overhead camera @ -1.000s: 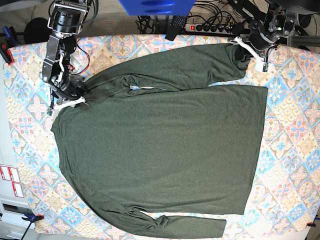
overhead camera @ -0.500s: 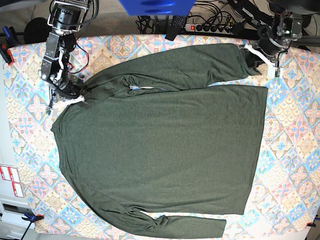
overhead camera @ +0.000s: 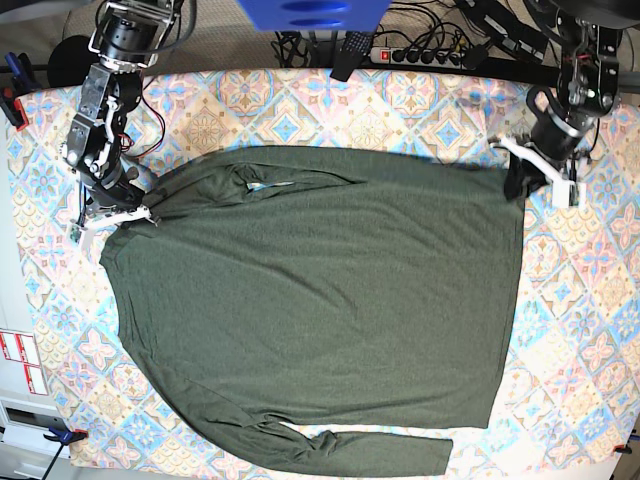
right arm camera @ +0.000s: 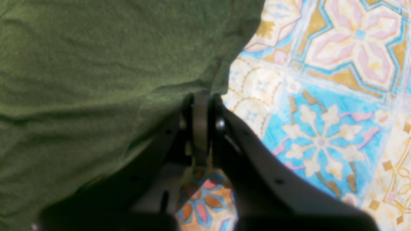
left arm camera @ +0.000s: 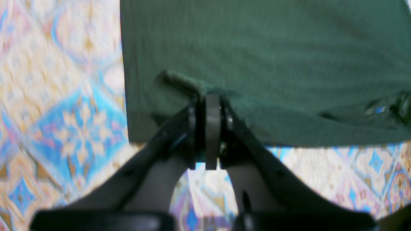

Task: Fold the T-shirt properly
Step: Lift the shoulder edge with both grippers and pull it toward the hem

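Across the worktop: T-shirt (overhead camera: 320,300) spread flat on patterned worktop (overhead camera: 590,330), reaching near its front edge.
Left claw (left arm camera: 208,106): clamped on sleeve cuff, by the right edge.
Right claw (right arm camera: 200,102): pinching shoulder fabric.
Change: upper sleeve now folded down onto the body; earlier stretched toward the back-right corner.

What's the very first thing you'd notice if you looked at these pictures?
A huge olive-green T-shirt spread flat, covering most of the colourful tiled tablecloth. Then the two arms at its upper corners: the left gripper pinches a cuff at the base view's right, and the right gripper pinches the shoulder on that view's left.
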Tool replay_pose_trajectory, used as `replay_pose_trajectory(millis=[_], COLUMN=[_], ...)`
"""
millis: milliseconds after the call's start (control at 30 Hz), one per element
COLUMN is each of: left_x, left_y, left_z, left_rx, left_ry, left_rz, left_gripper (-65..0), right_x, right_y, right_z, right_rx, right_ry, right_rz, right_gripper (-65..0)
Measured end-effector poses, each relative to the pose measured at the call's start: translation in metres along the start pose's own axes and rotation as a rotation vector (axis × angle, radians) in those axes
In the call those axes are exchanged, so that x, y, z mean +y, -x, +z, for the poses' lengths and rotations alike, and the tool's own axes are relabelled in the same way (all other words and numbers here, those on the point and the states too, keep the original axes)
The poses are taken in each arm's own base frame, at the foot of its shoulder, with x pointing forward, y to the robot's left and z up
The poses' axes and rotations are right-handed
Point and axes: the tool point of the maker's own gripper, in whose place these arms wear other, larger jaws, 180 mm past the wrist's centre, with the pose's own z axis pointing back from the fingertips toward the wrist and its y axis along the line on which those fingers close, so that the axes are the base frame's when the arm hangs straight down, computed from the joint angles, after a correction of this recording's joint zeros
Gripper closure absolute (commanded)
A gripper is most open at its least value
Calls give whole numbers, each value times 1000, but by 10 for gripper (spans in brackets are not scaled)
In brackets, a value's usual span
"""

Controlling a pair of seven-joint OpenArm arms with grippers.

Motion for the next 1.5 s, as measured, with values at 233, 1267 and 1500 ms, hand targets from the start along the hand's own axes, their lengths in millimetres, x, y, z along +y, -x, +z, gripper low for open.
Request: replay_pose_trajectory(millis=[233,1267,1500], left_x=[14,38,52], left_y=[-38,31,44], left_z=[-10,-65,-53], left_rx=[-93,99,116], left_ry=[-34,-69,-111], left_rz=[-3,129,147], left_gripper=[0,-225,-344], right_x=[3,19,19], right_y=[-3,-32,-33], right_z=[-1,-6,-6], right_rx=[-3,-58,-59], right_ry=[-4,-36,-35], right_rz=[-3,-11,-10], right_gripper=[0,0,0])
